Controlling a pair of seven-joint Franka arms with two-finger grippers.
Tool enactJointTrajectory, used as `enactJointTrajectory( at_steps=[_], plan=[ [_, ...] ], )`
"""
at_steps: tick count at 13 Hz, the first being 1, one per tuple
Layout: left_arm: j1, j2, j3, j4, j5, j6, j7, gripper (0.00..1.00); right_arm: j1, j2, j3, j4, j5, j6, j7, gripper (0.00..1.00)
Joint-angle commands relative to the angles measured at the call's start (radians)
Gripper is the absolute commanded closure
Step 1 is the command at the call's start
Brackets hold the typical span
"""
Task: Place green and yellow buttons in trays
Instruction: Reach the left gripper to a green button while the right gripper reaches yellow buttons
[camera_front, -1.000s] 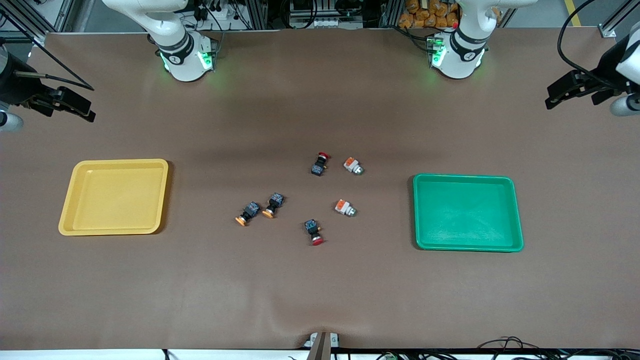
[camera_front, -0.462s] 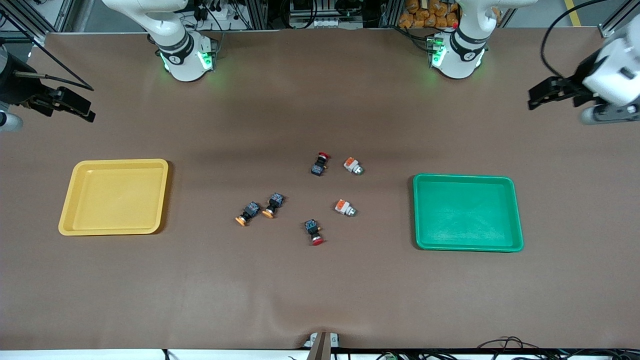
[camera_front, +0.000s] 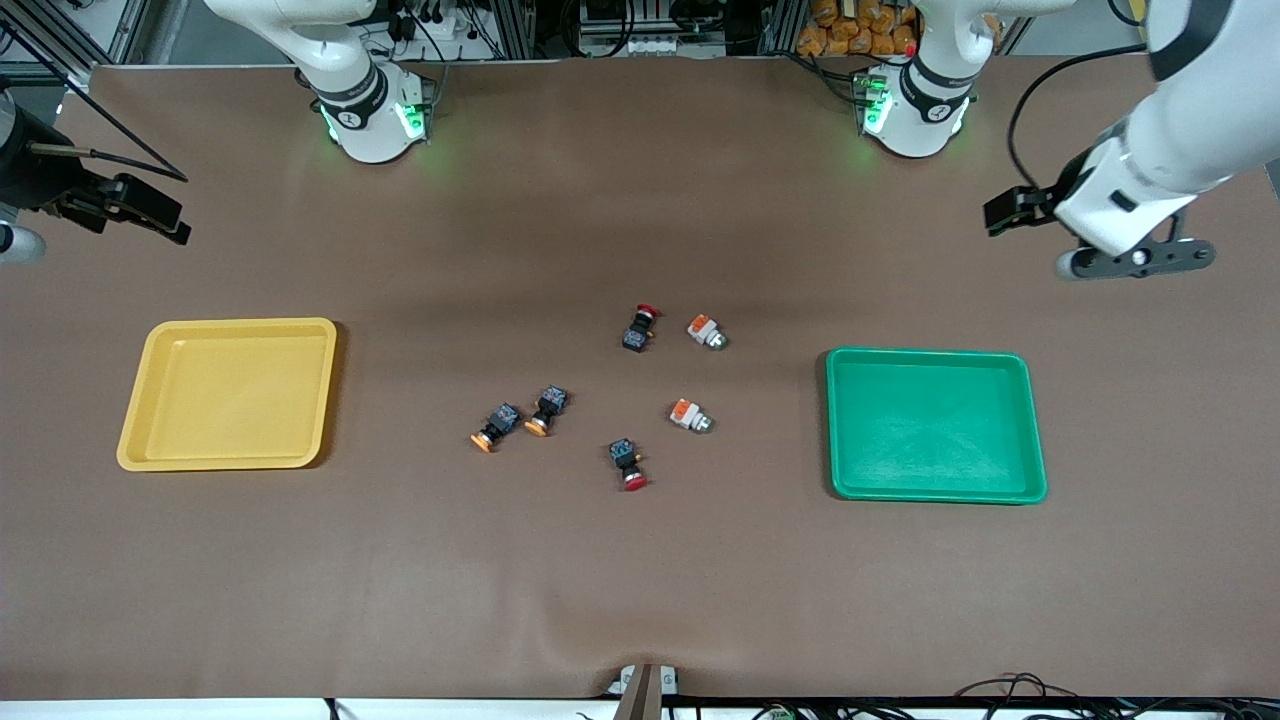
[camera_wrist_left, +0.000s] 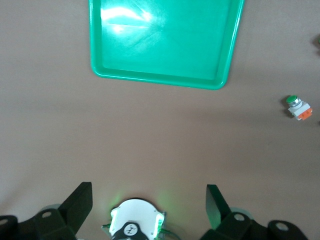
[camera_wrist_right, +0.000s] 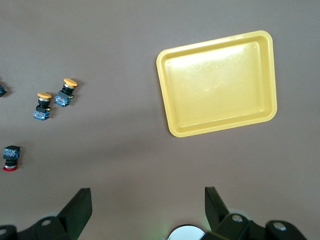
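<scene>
At the frame's upper right the left gripper (camera_front: 1003, 212), spread and empty, has swung inward toward the green tray (camera_front: 1035, 420), starting toward the untouched buttons (camera_front: 600, 395) mid-surface; the right gripper (camera_front: 165, 222), also spread, waits upper left.

I'm seeing six buttons (camera_front: 620, 390) lying mid-table between two trays: one tray (camera_front: 135, 425) sitting toward the right arm's end, the other tray (camera_front: 1037, 440) toward the left arm's. Nothing lying in either.

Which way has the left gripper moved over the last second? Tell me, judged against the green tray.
Yes. The left gripper, open, has swung in from the table's edge toward the middle, closing on the green tray, though not yet above it.
</scene>
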Motion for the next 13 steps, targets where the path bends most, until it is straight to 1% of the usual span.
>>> enactJointTrajectory(
  at_steps=[1,3,5,6,7,9,10,13],
  plan=[
    [0.002,-0.008,-0.058,-0.096,-0.013,0.119,-0.096,0.0,0.004,0.03,0.001,0.025,-0.008,-0.011,0.012,0.0],
    [0.002,0.031,-0.082,-0.104,-0.013,0.163,-0.18,0.0,0.01,0.064,0.002,0.027,-0.019,-0.013,0.018,0.0],
    [0.002,0.067,-0.099,-0.108,-0.017,0.209,-0.225,0.0,0.012,0.072,0.003,0.028,-0.019,-0.013,0.018,0.0],
    [0.0,0.092,-0.104,-0.108,-0.046,0.234,-0.262,0.0,0.013,0.079,0.003,0.027,-0.02,-0.013,0.017,0.0],
    [-0.01,0.112,-0.125,-0.111,-0.056,0.265,-0.3,0.0,0.015,0.093,0.003,0.028,-0.025,-0.013,0.017,0.0],
    [-0.019,0.178,-0.189,-0.113,-0.054,0.334,-0.465,0.0,0.013,0.141,0.003,0.027,-0.026,-0.013,0.009,0.0],
    [-0.033,0.216,-0.225,-0.113,-0.047,0.37,-0.548,0.0,0.015,0.161,0.003,0.027,-0.028,-0.014,0.012,0.0],
    [-0.136,0.31,-0.234,-0.111,-0.002,0.462,-0.766,0.0,0.016,0.184,0.003,0.02,-0.026,-0.017,0.021,0.0]
  ],
)
